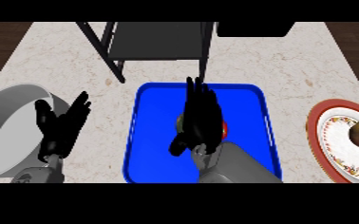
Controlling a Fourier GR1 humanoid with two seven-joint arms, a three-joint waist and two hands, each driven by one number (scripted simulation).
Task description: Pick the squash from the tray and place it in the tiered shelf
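Observation:
A blue tray [151,123] lies in the middle of the counter. On it sits the squash [223,128], mostly hidden under my right hand [198,116]; only a red edge and a small yellowish bit show at the hand's sides. That hand hovers over it with fingers straight, pointing away from me, open. The tiered shelf [157,40], a dark metal frame with a grey board, stands just behind the tray. My left hand [64,123] rests open at the left, fingers up.
A grey round bowl [17,118] sits at the left edge beside my left hand. A red-rimmed patterned plate [333,137] with a brown item lies at the right edge. A black object [252,28] stands at the back right.

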